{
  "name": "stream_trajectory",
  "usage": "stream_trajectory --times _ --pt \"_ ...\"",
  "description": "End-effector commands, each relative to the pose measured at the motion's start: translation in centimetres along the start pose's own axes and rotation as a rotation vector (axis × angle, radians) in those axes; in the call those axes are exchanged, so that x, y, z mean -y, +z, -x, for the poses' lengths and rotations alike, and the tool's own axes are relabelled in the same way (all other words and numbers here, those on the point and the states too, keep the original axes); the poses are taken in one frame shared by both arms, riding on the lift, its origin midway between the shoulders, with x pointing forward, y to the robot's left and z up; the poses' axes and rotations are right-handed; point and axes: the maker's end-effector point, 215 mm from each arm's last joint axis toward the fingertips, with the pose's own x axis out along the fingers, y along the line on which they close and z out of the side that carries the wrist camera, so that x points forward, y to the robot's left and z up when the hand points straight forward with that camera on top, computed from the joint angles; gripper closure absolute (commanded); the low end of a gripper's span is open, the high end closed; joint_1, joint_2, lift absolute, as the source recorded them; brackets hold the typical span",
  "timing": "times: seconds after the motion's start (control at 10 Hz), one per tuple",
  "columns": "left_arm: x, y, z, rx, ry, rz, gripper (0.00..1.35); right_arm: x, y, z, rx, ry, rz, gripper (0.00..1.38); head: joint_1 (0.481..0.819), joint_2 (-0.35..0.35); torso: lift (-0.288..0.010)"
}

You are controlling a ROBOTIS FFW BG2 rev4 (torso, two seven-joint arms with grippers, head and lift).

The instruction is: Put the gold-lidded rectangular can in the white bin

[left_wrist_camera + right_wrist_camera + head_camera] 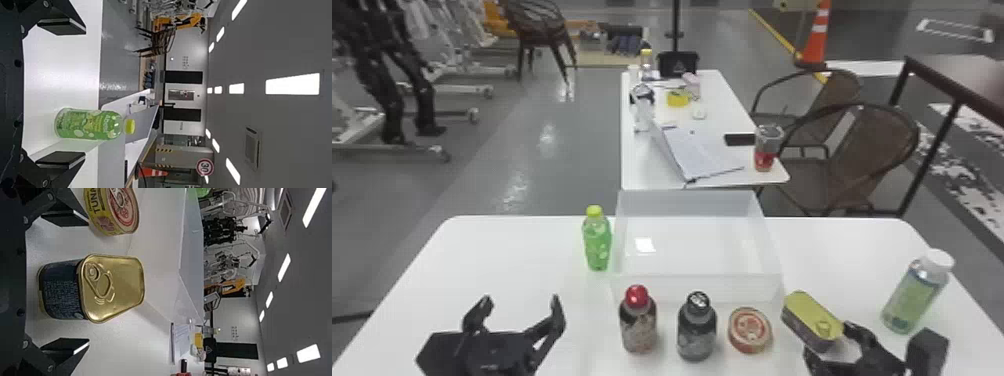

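The gold-lidded rectangular can [813,320] stands on the table at the near right, lid up. My right gripper [827,352] is at its near end, with fingers spread. In the right wrist view the gold-lidded can [111,288] lies between the spread fingers of the right gripper [64,284], with a gap on each side. The white bin [697,288] sits at the table's middle, beyond the can and to its left. My left gripper [519,315] is parked open at the near left; in the left wrist view the left gripper [60,94] has a green bottle farther off.
A round tin [750,330] is just left of the can, then a dark bottle [697,327] and a red-capped bottle [638,320]. A green bottle [597,240] stands at the bin's left wall. A white-capped bottle [917,292] stands at the right.
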Motion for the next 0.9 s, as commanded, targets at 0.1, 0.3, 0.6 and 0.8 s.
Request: stream_trajectory --times 0.1,0.3,0.6,0.8 --pt "0.0 -0.2 0.0 -0.007 0.000 0.002 0.18 0.0 -0.6 -0.6 -0.018 0.007 -0.014 0.49 0.549 0.000 -0.100" --pt "0.0 -0.4 0.0 -0.012 -0.003 0.004 0.18 -0.4 -0.5 -1.6 -0.027 0.029 -0.009 0.80 0.549 0.000 -0.100" --pt "0.2 -0.7 0.0 -0.016 -0.005 0.009 0.18 -0.5 0.9 -2.1 -0.006 0.035 0.007 0.82 0.549 0.000 -0.100" --pt "0.4 -0.6 -0.2 -0.015 -0.010 0.010 0.18 0.7 6.2 -1.6 0.061 -0.044 0.031 0.82 0.549 0.000 -0.100"
